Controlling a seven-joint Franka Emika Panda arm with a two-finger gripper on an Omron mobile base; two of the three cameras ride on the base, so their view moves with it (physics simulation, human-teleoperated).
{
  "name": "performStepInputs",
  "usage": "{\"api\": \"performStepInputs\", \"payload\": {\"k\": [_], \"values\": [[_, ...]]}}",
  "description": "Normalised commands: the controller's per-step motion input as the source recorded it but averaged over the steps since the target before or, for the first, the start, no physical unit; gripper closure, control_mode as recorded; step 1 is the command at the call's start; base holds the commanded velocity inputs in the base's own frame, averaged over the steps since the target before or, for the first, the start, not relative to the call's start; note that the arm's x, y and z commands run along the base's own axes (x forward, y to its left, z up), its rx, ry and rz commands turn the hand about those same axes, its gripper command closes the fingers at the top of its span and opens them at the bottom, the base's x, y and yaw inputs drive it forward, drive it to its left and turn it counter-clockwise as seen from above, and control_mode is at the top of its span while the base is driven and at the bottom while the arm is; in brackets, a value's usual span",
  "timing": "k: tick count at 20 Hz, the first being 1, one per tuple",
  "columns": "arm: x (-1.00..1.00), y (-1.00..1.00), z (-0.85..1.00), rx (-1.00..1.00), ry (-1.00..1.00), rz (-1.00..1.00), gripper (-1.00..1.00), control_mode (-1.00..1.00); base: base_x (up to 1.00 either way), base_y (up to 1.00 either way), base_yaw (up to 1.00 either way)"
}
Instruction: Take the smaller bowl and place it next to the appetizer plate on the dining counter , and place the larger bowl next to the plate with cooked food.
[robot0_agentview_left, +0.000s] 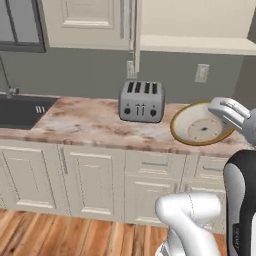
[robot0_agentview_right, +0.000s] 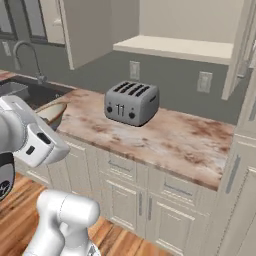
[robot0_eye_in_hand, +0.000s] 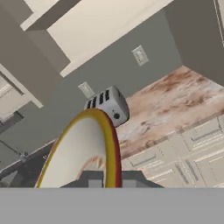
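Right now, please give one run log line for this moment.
gripper: shut on bowl | bowl: lifted, tilted, above worktop | toaster: on worktop, left of bowl | dining counter: not reached yet

The white arm rises from the base, its dark upper link upright and the wrist bent forward at counter height. The gripper (robot0_agentview_left: 227, 114) is raised clear of the counter (robot0_agentview_left: 95, 122). Its jaws are closed on the rim of the larger bowl (robot0_agentview_left: 200, 125), apparently carried tilted.
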Motion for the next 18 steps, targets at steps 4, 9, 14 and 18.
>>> {"api": "performStepInputs", "payload": {"k": [4,9,14,18], "values": [[0.00,0.00,0.00,0.00,0.00,0.00,1.00,1.00,-0.33,0.43,0.73],[0.00,0.00,0.00,0.00,0.00,0.00,1.00,1.00,-0.13,0.59,0.80],[0.00,0.00,0.00,0.00,0.00,0.00,1.00,1.00,0.00,0.65,0.80],[0.00,0.00,0.00,0.00,0.00,0.00,1.00,1.00,0.10,0.62,0.75]]}}
